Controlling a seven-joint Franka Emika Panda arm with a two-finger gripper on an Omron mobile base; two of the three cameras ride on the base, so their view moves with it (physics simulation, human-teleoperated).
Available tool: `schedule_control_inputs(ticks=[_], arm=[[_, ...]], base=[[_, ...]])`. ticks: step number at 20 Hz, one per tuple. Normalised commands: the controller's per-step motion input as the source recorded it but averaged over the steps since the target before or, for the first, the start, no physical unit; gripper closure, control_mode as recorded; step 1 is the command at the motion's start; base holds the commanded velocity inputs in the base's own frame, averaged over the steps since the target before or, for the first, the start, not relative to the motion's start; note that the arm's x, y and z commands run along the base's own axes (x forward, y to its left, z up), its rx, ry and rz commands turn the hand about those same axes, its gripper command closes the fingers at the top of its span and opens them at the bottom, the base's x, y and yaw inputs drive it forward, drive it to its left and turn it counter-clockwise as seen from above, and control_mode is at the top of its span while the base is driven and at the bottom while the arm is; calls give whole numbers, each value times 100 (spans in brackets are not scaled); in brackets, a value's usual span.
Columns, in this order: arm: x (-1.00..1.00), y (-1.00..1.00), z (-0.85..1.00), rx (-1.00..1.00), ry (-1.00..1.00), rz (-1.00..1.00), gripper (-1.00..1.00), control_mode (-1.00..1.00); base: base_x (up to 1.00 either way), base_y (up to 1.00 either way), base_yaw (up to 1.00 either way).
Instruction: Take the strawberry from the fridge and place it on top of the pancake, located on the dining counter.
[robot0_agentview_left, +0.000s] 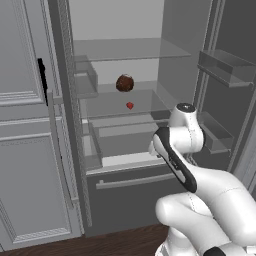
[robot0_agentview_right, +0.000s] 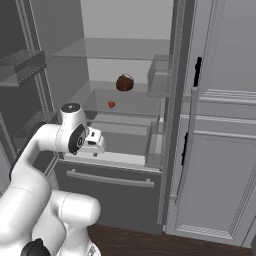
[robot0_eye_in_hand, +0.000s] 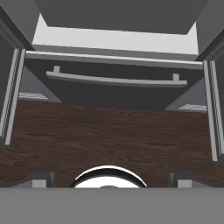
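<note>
Strawberry (robot0_agentview_left: 130, 105) sits on the fridge (robot0_agentview_left: 150, 65) shelf; end effector (robot0_eye_in_hand: 109, 177) gapes above floor.

No legible text, labels, brands, numbers or signs anywhere.

Strawberry (robot0_agentview_left: 130, 105) on fridge (robot0_agentview_left: 210, 30) shelf, before lump (robot0_agentview_left: 124, 83)

Count: 1 fridge (robot0_agentview_left: 125, 200), both doors open. Inside, 1 strawberry (robot0_agentview_left: 130, 105) and 1 dark reddish-brown lump (robot0_agentview_left: 124, 83) at its 12 o'clock. 1 bottom drawer (robot0_eye_in_hand: 113, 94) with 1 handle (robot0_eye_in_hand: 114, 79). 2 fingers (robot0_eye_in_hand: 41, 178).
</note>
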Motion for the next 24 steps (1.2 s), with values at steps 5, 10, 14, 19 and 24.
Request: schedule_control_inputs(ticks=[5,10,14,19,24], arm=[[0,0,0,0,0,-4,-100,-100],[0,0,0,0,0,0,-100,100],[0,0,0,0,0,0,-100,100],[0,0,0,0,0,0,-100,100],[0,0,0,0,0,0,-100,100]], base=[[0,0,0],[1,0,0],[23,0,-1],[66,0,-1],[73,4,0]])
